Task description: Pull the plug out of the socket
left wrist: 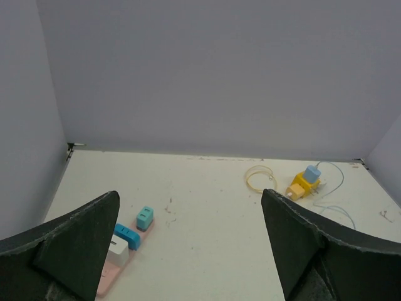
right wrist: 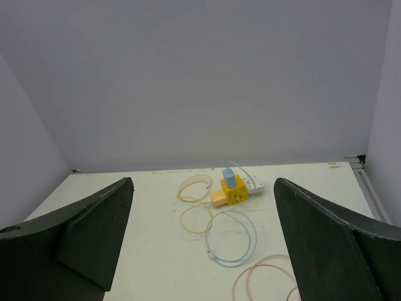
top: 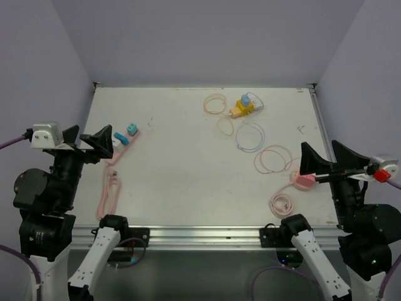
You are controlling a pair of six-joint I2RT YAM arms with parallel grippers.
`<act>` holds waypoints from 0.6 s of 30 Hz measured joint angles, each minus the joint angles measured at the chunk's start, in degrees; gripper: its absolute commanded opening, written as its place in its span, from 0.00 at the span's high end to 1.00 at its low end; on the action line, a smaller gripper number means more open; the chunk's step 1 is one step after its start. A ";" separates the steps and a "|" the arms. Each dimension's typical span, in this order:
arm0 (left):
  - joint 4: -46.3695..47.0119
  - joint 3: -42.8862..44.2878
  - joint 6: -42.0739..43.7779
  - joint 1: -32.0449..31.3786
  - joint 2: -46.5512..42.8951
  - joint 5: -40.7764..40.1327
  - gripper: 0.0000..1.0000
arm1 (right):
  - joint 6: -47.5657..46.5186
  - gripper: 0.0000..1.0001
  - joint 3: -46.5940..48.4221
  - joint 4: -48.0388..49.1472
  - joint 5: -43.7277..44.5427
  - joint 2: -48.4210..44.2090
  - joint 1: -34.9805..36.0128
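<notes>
A yellow cube socket [top: 241, 110] stands at the table's far middle, with a blue plug [top: 245, 101] on top, a pale yellow plug [top: 234, 114] on its left side and a white plug [top: 256, 107] on its right. It also shows in the right wrist view [right wrist: 234, 192] and the left wrist view [left wrist: 299, 184]. A pink power strip [top: 123, 148] at the left holds a teal plug [top: 131, 129], a blue plug [top: 121, 138] and a white plug [left wrist: 117, 251]. My left gripper [top: 88, 141] and right gripper [top: 329, 160] are open, empty, raised near the table's sides.
Loose cable loops lie round the cube socket: yellow cable [top: 216, 103], blue cable [top: 250, 137], pink cable [top: 273, 160]. A pink plug [top: 305, 181] with a coiled cable [top: 281, 204] lies under the right gripper. The strip's pink cord [top: 109, 195] runs toward the near left edge.
</notes>
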 measured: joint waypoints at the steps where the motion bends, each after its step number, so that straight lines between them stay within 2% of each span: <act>1: 0.04 -0.35 0.00 0.00 0.00 0.00 0.00 | 0.37 0.01 -0.28 0.00 0.02 0.09 0.00; 8: 0.02 -2.73 0.00 0.00 0.11 0.11 0.00 | 3.41 0.01 -2.34 -1.44 2.38 1.33 0.00; 18: 0.26 -7.08 0.00 -0.02 0.28 1.38 0.00 | 12.76 0.01 -7.67 -10.67 7.02 6.05 -0.02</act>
